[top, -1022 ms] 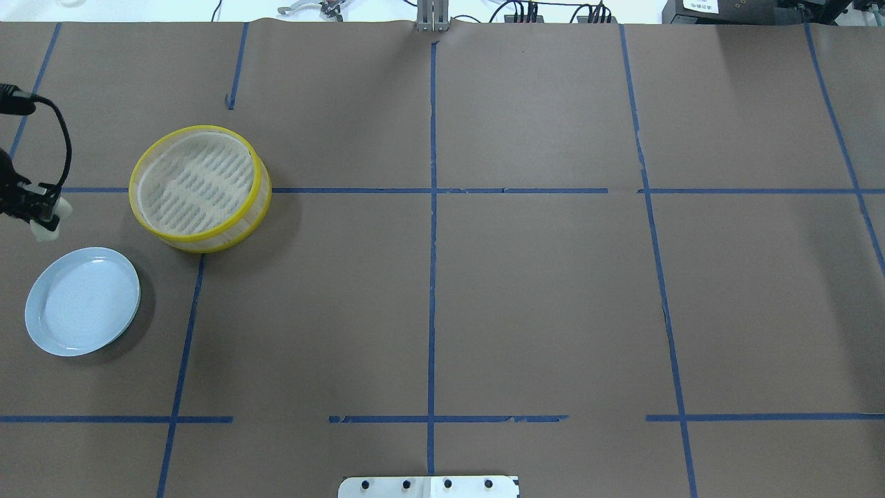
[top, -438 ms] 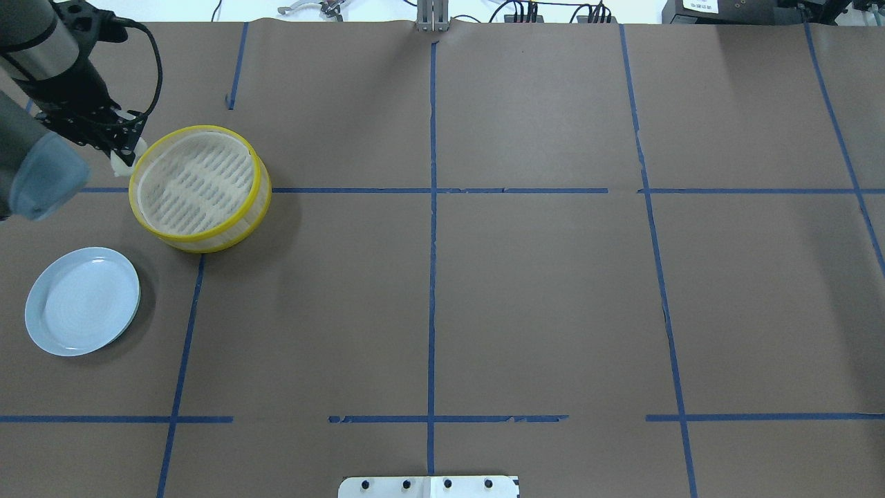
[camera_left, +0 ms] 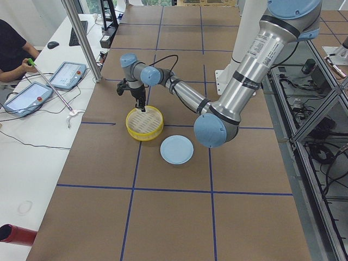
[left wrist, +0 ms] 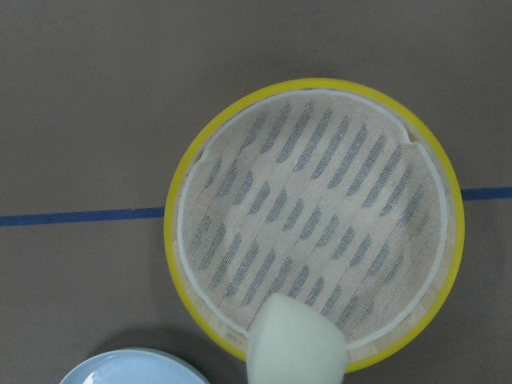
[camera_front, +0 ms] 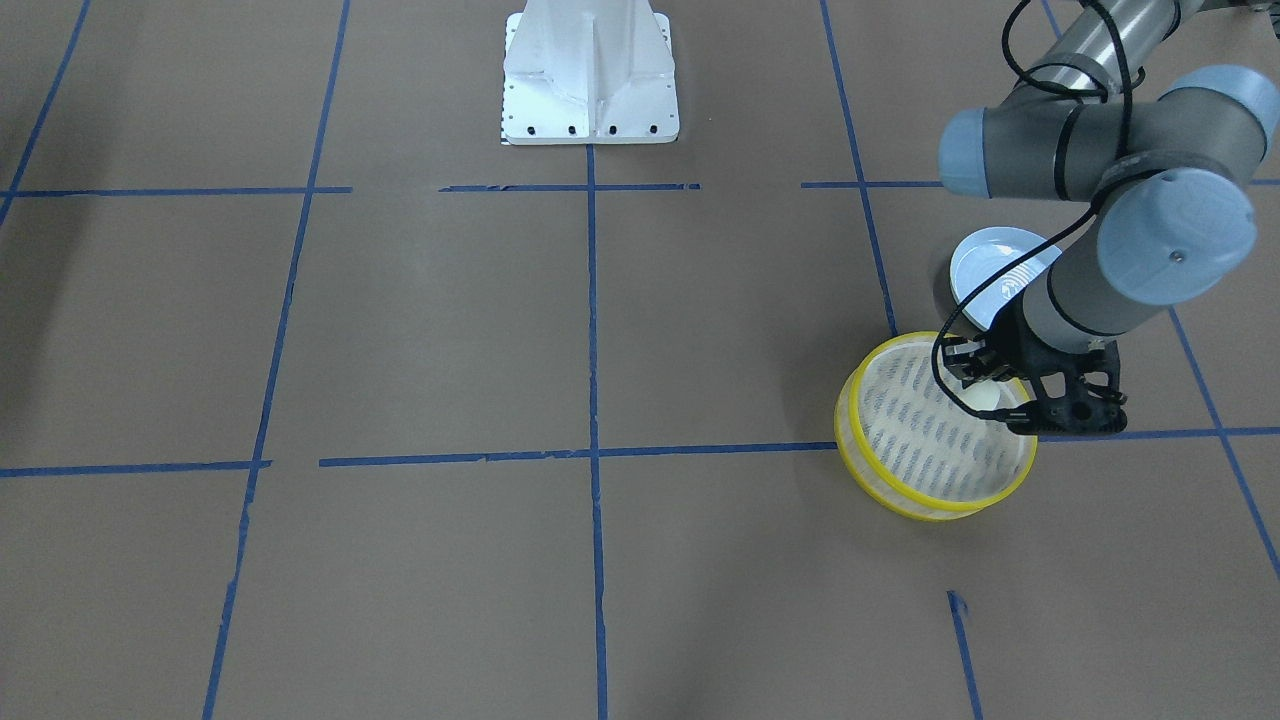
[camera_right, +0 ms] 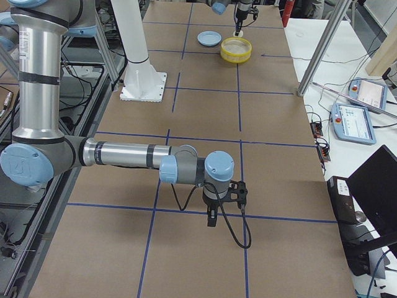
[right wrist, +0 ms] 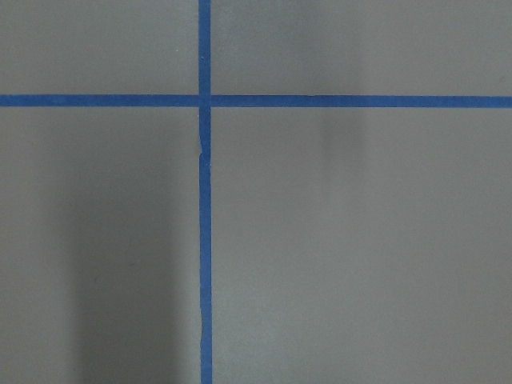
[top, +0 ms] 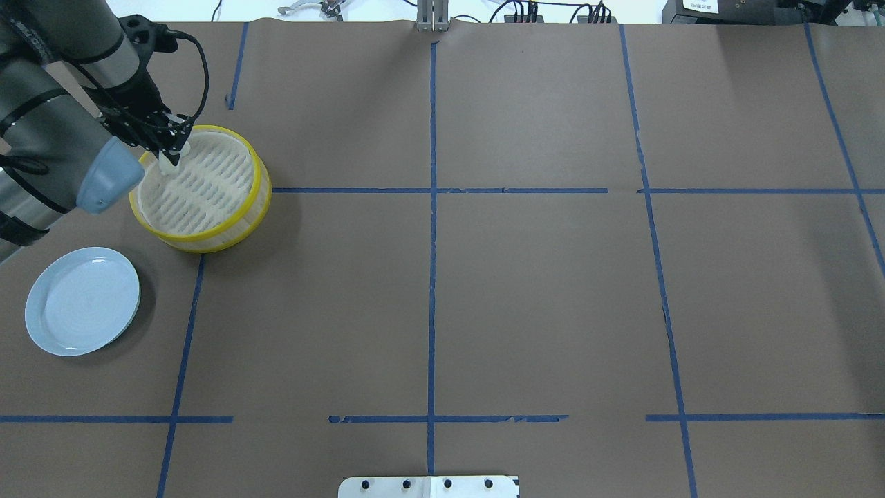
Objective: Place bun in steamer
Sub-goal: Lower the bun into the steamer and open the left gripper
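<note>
A: Where is the bun (top: 168, 164)?

B: In the left tool (top: 170, 155). Its 2 fingers are clamped on the bun from either side, and the cream-white lump sticks out below their tips.

A: And the steamer (top: 207, 190)?

B: Directly under that tool. The tool hangs over the inside of the basket, close to the stretch of yellow rim on the arm's own side, not over the middle. In the left wrist view the bun fills the bottom edge and overlaps that rim, and the slotted pale base spreads out ahead of it.

A: Does the bun touch the base?

B: I cannot tell. From the front it shows just inside the rim, but its height above the slots is not clear in any view.

A: What else lies near the tool?

B: 1 pale blue plate (top: 81, 301), flat on the tabletop (top: 525, 290). It lies back from the tool, toward the robot, and apart from the steamer.

A: What about the right tool (camera_right: 211, 217)?

B: It shows clearly only in the side view from the robot's right. It points down, well above the tabletop, with the steamer far off at the other end. Whether its fingers are apart or together I cannot tell. Beneath it, the right wrist view shows brown paper with 2 blue tape lines (right wrist: 204, 240) that cross.
</note>
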Controlling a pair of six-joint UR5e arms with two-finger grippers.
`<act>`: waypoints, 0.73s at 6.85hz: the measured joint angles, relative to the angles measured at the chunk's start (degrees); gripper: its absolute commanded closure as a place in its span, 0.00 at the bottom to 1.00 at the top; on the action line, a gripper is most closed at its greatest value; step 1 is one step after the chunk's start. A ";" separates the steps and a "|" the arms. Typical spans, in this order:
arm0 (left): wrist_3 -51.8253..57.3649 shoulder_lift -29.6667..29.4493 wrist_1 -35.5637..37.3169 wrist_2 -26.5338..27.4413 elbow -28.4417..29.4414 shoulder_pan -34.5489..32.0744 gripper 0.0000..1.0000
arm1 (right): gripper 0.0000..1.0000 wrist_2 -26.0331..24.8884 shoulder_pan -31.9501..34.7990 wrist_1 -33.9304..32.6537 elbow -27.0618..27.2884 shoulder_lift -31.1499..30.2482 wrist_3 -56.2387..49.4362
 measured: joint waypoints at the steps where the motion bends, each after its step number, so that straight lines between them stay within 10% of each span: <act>1: -1.15 -0.02 -3.49 0.08 2.57 1.20 0.79 | 0.00 0.00 0.00 0.00 0.00 0.00 0.00; 5: -2.10 0.60 -9.81 2.84 7.10 3.52 0.66 | 0.00 0.00 0.00 0.01 0.00 0.00 0.00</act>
